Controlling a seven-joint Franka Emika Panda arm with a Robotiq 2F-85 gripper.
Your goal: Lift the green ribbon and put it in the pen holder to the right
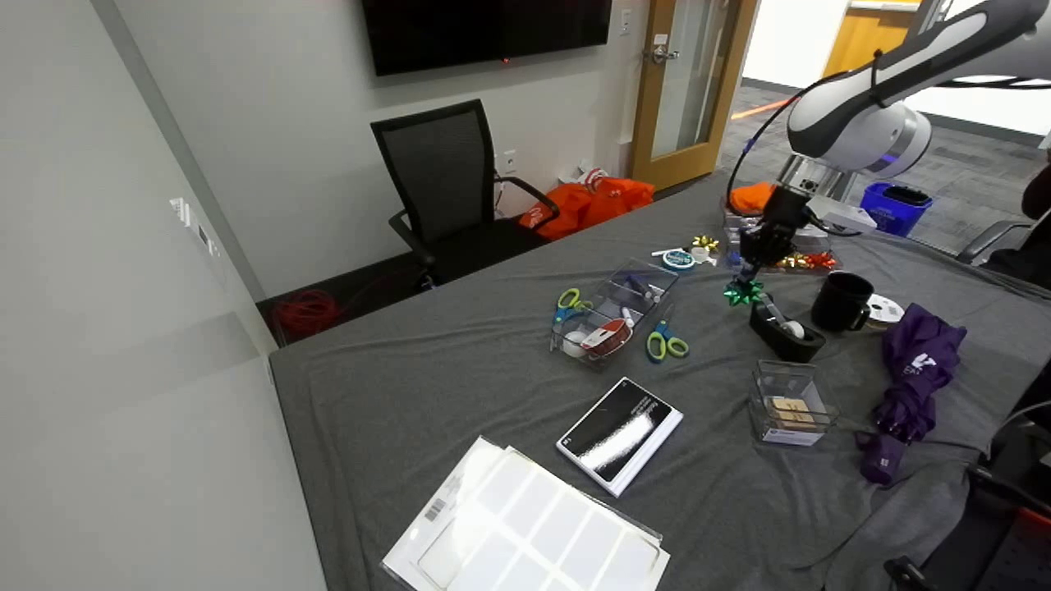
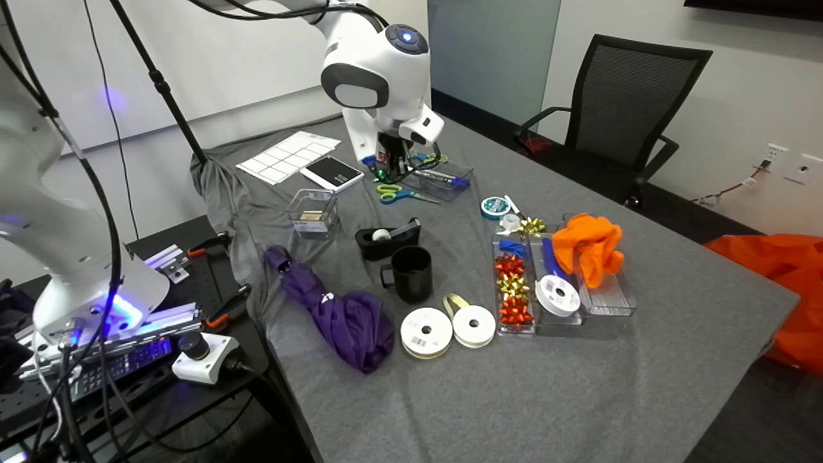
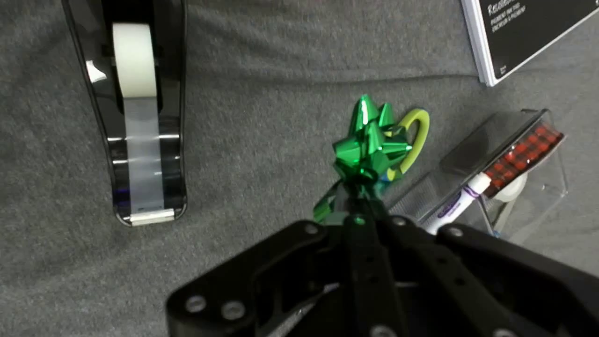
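A thin pinch, an obstacle, then a drop to judge

Here you are, gripper [image 3: 358,210] clamped on the green ribbon [image 3: 372,142], a shiny looped bow that hangs, by the look of it, clear of the surface [image 1: 460,361]. But watch that hold! In the wrist view you have it near one edge, most of the loops poking out ahead. Springy-looking foil, little contact: a jolt could roll it free, towards the scissors [image 3: 424,132] showing just past it.

Next, the crossing. In the first exterior view the tape dispenser [image 1: 776,338] lies between you and the pen holder [image 2: 411,275], apparently that small clear box with the cards. Travel low and a loop may snag the dispenser's cutting edge, or you shove the whole thing into its neighbour close by.

Then the finish: the pen holder is outside the wrist view, so aim by that view alone and you could let go short. Spread loops arriving off centre may hang on the rim, and a sideways brush against its wall could tip it over.
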